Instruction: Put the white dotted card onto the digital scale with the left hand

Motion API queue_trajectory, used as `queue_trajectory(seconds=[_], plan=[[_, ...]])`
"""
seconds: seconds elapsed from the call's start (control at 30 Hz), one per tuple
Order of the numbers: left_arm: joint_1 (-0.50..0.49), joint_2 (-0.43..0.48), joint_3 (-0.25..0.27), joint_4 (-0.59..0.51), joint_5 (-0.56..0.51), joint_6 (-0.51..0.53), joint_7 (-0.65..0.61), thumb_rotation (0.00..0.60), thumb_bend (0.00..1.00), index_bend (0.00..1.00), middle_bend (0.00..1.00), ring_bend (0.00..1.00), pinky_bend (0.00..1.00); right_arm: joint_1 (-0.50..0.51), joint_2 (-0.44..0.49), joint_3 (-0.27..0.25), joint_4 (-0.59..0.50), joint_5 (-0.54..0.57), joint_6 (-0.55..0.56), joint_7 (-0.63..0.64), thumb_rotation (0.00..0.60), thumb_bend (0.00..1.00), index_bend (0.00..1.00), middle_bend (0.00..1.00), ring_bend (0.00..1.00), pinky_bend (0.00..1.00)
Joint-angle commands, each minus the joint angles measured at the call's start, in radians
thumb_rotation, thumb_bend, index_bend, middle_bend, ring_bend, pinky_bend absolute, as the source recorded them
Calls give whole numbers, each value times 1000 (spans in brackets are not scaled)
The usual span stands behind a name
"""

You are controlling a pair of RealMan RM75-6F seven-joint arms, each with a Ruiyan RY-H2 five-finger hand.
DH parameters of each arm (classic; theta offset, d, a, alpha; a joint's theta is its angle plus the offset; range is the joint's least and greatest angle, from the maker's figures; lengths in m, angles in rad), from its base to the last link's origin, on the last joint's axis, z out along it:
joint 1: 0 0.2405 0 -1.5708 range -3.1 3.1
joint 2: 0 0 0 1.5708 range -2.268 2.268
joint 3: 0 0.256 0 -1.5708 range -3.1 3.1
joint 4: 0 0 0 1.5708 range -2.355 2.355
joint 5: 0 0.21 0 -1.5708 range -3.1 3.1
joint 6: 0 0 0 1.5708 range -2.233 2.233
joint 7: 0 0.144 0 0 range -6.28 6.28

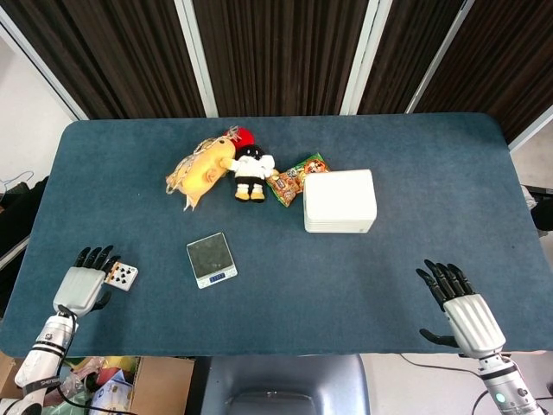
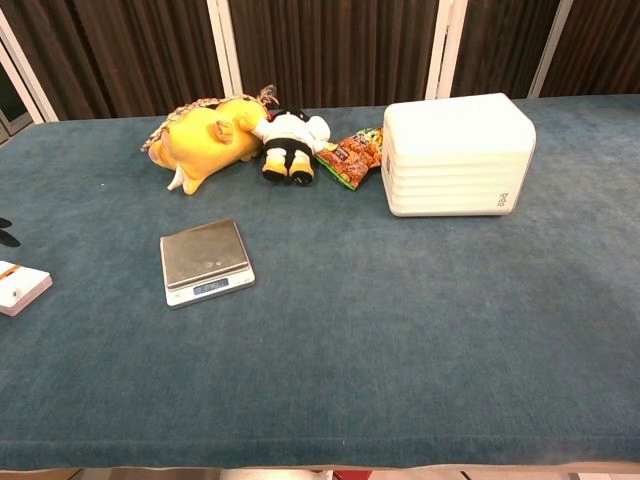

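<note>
The white dotted card (image 1: 123,276) lies flat on the blue table near the left front; the chest view shows it at the left edge as card (image 2: 22,287). My left hand (image 1: 81,285) sits just left of the card with its fingers spread, fingertips beside the card's left edge; whether they touch it I cannot tell. The digital scale (image 1: 212,259) stands to the right of the card with nothing on its plate, also shown as scale (image 2: 205,260) in the chest view. My right hand (image 1: 460,309) hovers open at the front right.
A yellow plush (image 1: 201,169), a black and white doll (image 1: 251,171) and a snack packet (image 1: 296,179) lie at the back. A white box (image 1: 340,201) stands right of centre. The table's front edge (image 1: 276,353) runs close to both hands.
</note>
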Motion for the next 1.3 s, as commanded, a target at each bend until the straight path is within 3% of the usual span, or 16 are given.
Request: queue_trajectory(seconds=[0.03, 0.43, 0.9, 1.0, 1.17, 1.3], plan=[[-7, 7, 4, 11, -19, -36, -13, 600, 347, 216, 0, 0, 15, -1, 0, 0, -1, -1, 2, 1, 600, 131, 0, 0, 0, 0], [-16, -33, -4, 64, -8, -34, -52, 600, 345, 140, 0, 0, 16, 1, -7, 0, -3, 7, -9, -19, 600, 131, 0, 0, 0, 0], [-38, -63, -3, 110, -24, -87, -51, 600, 345, 234, 0, 0, 16, 2, -10, 2, -6, 13, -11, -25, 600, 131, 0, 0, 0, 0], [-39, -67, -3, 116, -21, -85, -57, 600, 345, 274, 0, 0, 19, 2, -10, 2, -6, 13, -11, -26, 600, 131, 0, 0, 0, 0], [-43, -79, -3, 134, -23, -95, -62, 600, 344, 468, 0, 0, 21, 2, -10, 0, -6, 11, -12, -27, 600, 131, 0, 0, 0, 0], [-46, -91, -4, 146, -27, -101, -64, 600, 345, 537, 0, 0, 24, 3, -11, -1, -6, 10, -14, -27, 600, 131, 0, 0, 0, 0]])
